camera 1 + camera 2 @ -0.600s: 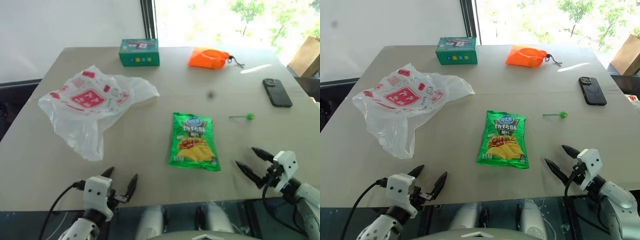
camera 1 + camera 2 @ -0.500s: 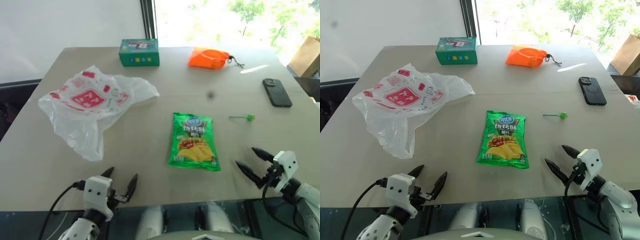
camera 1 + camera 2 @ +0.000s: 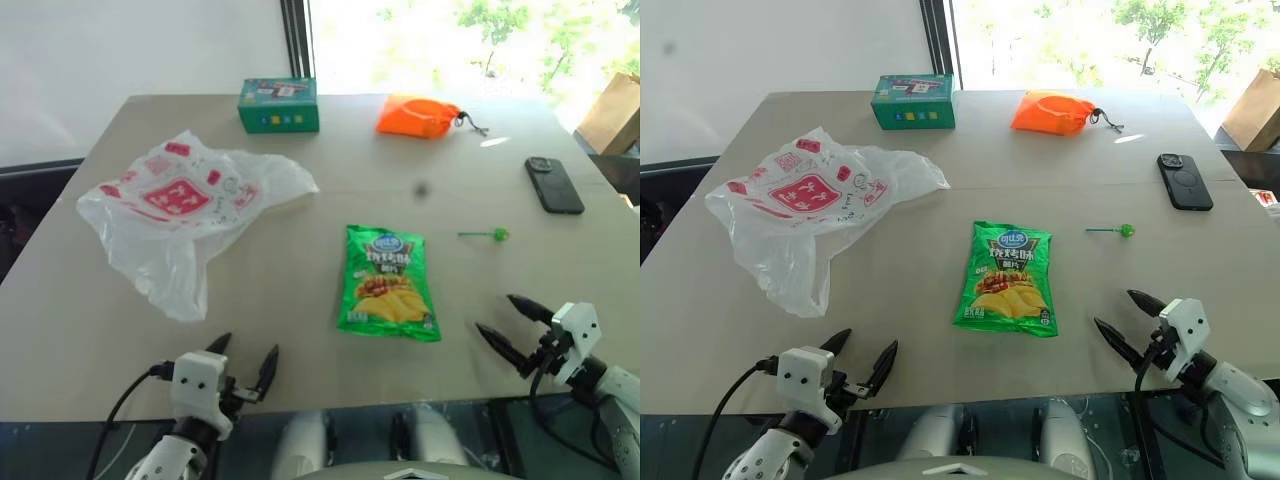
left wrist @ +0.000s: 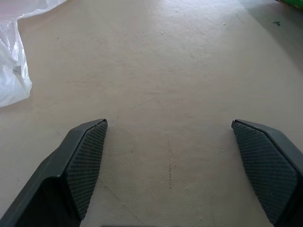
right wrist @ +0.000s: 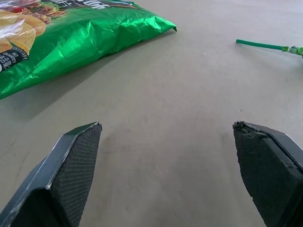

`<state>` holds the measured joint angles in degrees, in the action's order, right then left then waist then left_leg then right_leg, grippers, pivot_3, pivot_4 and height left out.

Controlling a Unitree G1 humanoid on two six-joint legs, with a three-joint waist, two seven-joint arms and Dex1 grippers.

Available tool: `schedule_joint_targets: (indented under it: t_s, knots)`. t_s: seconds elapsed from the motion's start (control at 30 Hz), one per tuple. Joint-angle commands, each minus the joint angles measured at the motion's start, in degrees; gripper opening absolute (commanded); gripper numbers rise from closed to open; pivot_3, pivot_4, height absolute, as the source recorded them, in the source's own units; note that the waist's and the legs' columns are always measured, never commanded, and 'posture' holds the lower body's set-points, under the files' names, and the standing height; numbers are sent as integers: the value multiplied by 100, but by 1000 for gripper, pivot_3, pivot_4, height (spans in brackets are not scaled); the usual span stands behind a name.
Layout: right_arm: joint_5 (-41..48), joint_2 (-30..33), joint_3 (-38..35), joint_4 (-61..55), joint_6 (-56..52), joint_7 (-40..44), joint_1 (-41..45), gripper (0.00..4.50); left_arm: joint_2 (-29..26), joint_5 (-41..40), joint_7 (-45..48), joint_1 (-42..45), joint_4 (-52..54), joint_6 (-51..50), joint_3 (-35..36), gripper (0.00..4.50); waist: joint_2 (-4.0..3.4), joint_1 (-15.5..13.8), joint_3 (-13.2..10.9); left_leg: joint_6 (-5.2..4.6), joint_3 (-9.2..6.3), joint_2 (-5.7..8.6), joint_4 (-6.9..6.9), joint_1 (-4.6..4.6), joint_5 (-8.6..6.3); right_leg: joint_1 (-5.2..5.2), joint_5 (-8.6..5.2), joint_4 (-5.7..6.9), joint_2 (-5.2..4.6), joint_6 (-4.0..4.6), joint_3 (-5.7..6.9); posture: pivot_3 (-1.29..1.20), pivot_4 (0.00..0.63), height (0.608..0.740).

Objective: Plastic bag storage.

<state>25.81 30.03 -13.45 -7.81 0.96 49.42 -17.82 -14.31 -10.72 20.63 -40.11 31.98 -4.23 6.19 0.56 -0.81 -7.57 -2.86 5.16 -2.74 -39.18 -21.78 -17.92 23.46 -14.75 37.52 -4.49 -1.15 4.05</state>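
Observation:
The plastic bag [image 3: 180,215], thin, crinkled and translucent white with red printed squares, lies spread on the left half of the beige table [image 3: 300,270]; a corner of the bag [image 4: 12,71] reaches into the left wrist view. My left gripper [image 3: 243,358] hovers open at the table's near edge, below and right of the bag and apart from it. My right gripper [image 3: 505,322] is open at the near right, just right of the green chip packet [image 3: 388,284]. Nothing sits between either pair of fingers.
A green box [image 3: 278,104] and an orange drawstring pouch [image 3: 420,115] stand at the far edge. A black phone [image 3: 554,184] lies at the right, and a green lollipop [image 3: 486,235] rests between it and the chip packet. A brown paper bag [image 3: 612,112] stands beyond the table's right corner.
Both grippers have stayed essentially in place. The bag and the other items have not moved.

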Motion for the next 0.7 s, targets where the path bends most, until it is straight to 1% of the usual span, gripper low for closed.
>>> schedule_joint_targets:
  t_s: [0.03, 0.27, 0.37, 0.43, 0.53, 0.6, 0.67, 0.7]
  knots:
    - [37, 10, -148, -9, 172, 61, -8, 4500, 12, 0, -37, -30, 101, -4, -28, 4464, 0, 0, 0, 0, 0, 0, 0, 0, 0, 0, 0, 0, 0, 0, 0, 0, 150, 740]
    - [34, -20, -111, 103, 319, 126, 23, 4500, 63, 32, -126, 52, 109, -2, -11, 4464, 1, 0, -1, 0, 0, 0, -2, 1, 0, 0, 0, 4, 0, 0, 0, 0, 150, 740]
    - [55, -5, -93, 147, 406, 233, 57, 4500, 174, 161, -366, 116, 280, -75, -16, 4464, 2, 0, -1, 0, 1, 0, -3, 1, 0, 0, 0, 6, 0, 0, 0, 0, 150, 740]
    - [139, 17, -98, 25, 414, 323, 84, 4500, 292, 404, -597, 64, 535, -83, -108, 4464, 9, 0, -5, 0, 1, 1, -4, 1, 0, 0, 0, 6, 0, 0, -1, 0, 150, 740]
    - [454, 50, -65, -479, 144, 379, 90, 4500, 504, 736, -904, -103, 887, -22, -276, 4464, 18, 1, -11, 0, 1, 1, -6, -1, 0, 0, 1, 6, 0, -1, -9, 0, 150, 740]
    - [766, 147, 54, -1039, -190, 471, 29, 4500, 645, 988, -1125, -241, 1143, 0, -368, 4464, 21, 7, -15, 0, 2, 0, -6, 0, 0, 0, 3, 8, -1, -3, -12, 0, 150, 740]
    - [1096, 411, 336, -1766, -533, 832, -100, 4500, 849, 1528, -1526, -392, 1512, 89, -354, 4464, 25, 4, -21, 0, -2, 0, -6, -1, 0, 1, 3, 9, -1, -4, -10, 0, 150, 740]
    - [1179, 496, 415, -1975, -622, 921, -135, 4500, 937, 1628, -1639, -434, 1632, 96, -345, 4464, 32, 1, -25, 0, -3, -1, -5, 0, 0, 1, 2, 8, -1, -3, -10, 0, 150, 740]
